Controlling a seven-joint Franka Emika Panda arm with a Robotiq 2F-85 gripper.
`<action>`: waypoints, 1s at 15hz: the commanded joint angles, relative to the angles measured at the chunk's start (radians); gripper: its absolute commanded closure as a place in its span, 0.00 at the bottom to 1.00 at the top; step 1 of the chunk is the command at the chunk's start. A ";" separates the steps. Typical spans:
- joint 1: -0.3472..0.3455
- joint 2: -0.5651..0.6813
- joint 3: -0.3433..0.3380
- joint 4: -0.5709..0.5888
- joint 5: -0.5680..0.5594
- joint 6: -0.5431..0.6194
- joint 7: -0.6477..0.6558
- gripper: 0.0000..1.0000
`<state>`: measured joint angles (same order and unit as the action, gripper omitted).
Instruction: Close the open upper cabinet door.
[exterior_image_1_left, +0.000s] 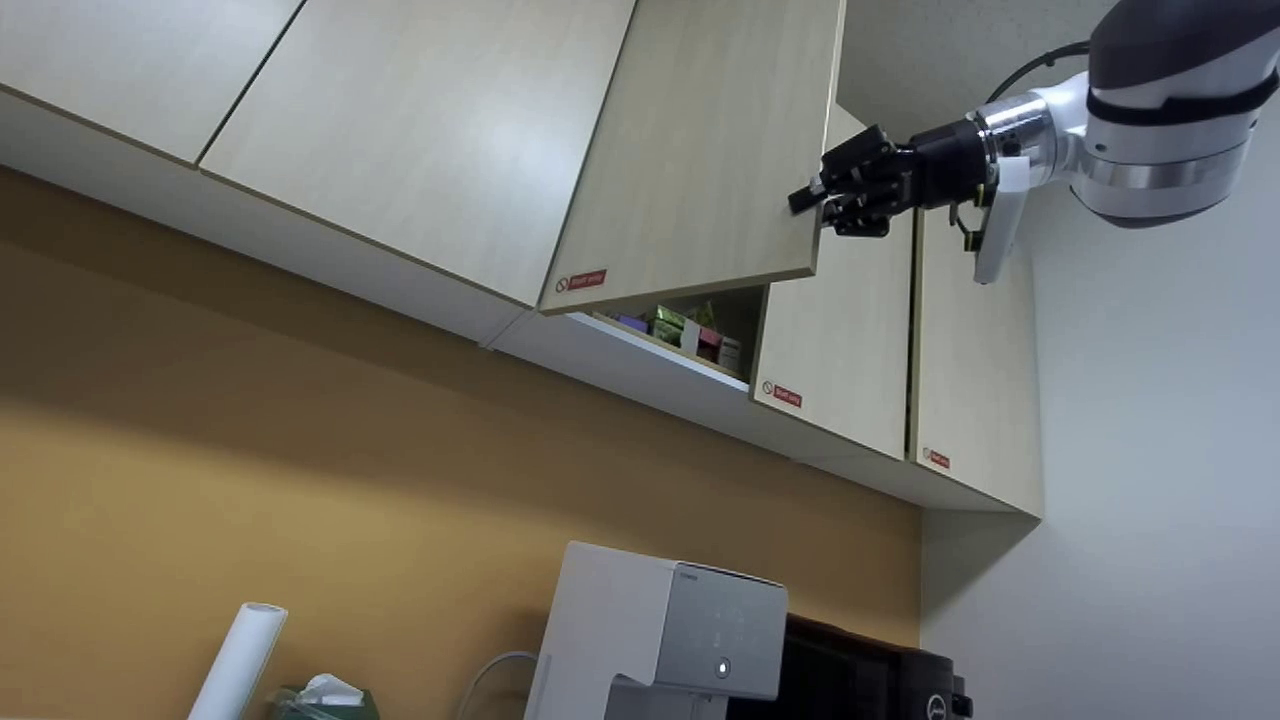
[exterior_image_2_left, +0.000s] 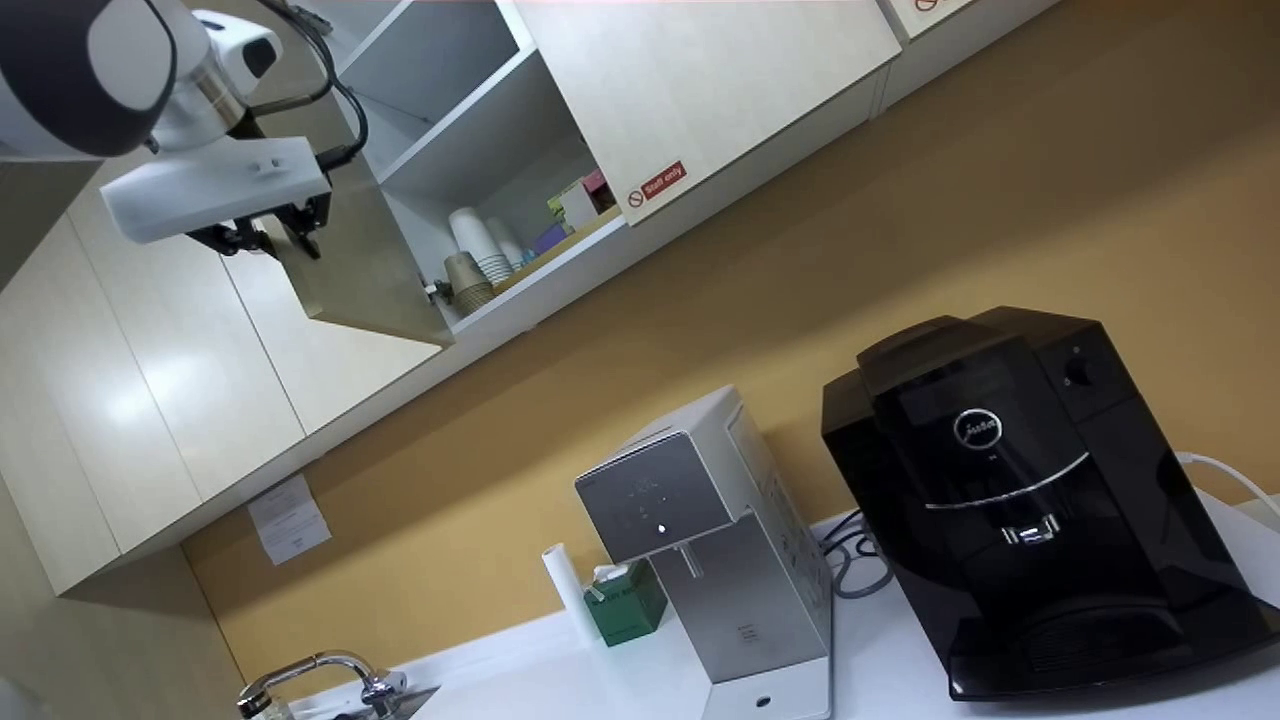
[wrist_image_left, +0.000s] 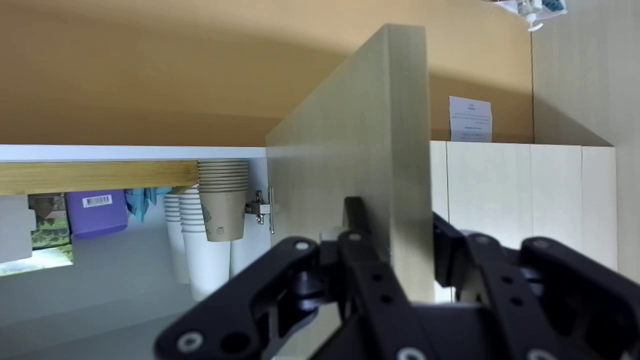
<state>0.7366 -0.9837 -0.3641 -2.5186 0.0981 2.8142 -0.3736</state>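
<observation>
1. Door (exterior_image_1_left: 700, 150): we see it standing open on the upper cabinet (exterior_image_2_left: 445, 75), swung out from its neighbours, with a red-and-white label (exterior_image_1_left: 582, 281) at one lower corner.
2. We find the gripper (wrist_image_left: 397, 220) at its free edge, well apart from the hinge (wrist_image_left: 259, 206). The jaws are pinched in on the door, one along the inner face and one along the outer, parted only by the panel's thickness.
3. In both exterior views we see the arm (exterior_image_1_left: 1170, 120) extended to that edge from outside.
4. Within, we make out brown cups (wrist_image_left: 224, 200) stacked mouth down, just beside white cups (wrist_image_left: 206, 255). Farther along is a purple box (wrist_image_left: 97, 212), near a wooden strip (wrist_image_left: 100, 176) that runs along the shelf (wrist_image_left: 125, 153).
5. On either side we see other doors (exterior_image_1_left: 420, 130) lying flush.
6. Below, in an exterior view, we see a coffee machine (exterior_image_2_left: 1000, 560), dispenser (exterior_image_2_left: 740, 590), green tissue box (exterior_image_2_left: 628, 608) and white tube (exterior_image_2_left: 568, 580) on the counter (exterior_image_2_left: 560, 690), and a tap (exterior_image_2_left: 378, 692) at the far end.
</observation>
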 joint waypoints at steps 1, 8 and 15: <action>-0.008 0.003 0.007 0.003 0.017 -0.003 -0.011 0.93; 0.104 0.028 -0.099 0.093 0.019 -0.042 -0.130 0.93; 0.303 0.018 -0.286 0.256 0.053 -0.242 -0.319 0.93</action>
<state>0.8967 -1.0207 -0.5954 -2.3916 0.1006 2.6358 -0.6029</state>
